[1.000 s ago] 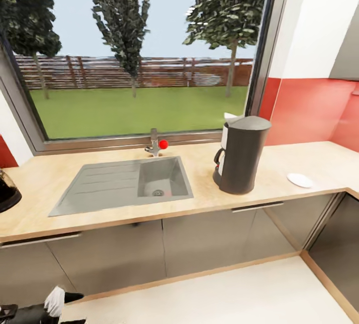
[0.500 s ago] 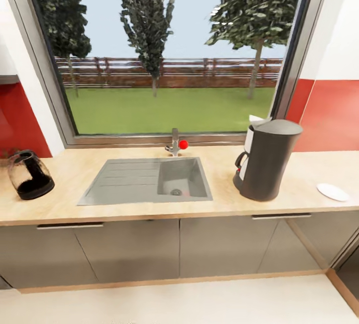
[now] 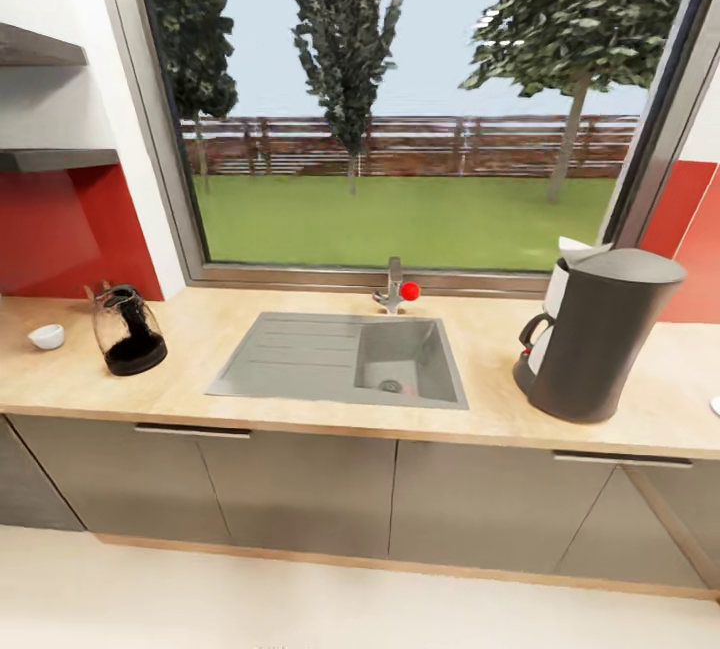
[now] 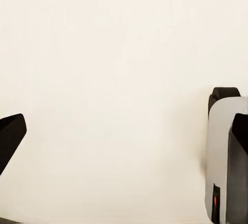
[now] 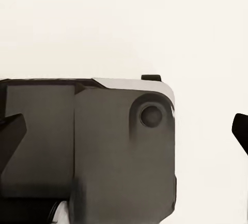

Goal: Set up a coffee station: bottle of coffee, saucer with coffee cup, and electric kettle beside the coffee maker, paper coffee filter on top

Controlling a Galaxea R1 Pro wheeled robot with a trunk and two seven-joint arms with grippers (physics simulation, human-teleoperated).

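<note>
I faced the kitchen countertop (image 3: 300,399) with the sink (image 3: 345,361) as my reference. The coffee maker (image 3: 600,334) stood on the counter, well to the right of the sink, where the task wants it, so I judged that part satisfied. A white piece (image 3: 578,251) showed behind its top edge, touching or just beside it; whether that was the paper coffee filter I could not tell. The electric kettle (image 3: 127,329) stood well to the left of the sink, far from the coffee maker, and the coffee cup (image 3: 46,336) sat further left, just beside the kettle, directly on the counter. A sliver of white at the counter's far right edge, beyond the coffee maker, may have been the saucer (image 3: 715,406). The kitchen shelf (image 3: 55,159) hung on the wall above the cup's end of the counter; I saw no bottle on the part in view.

My left gripper (image 4: 124,146) and right gripper (image 5: 129,131) each had dark fingertips spread wide apart over pale floor, with nothing between them.

As I judged it, kettle, cup and bottle all remained to be moved.
</note>
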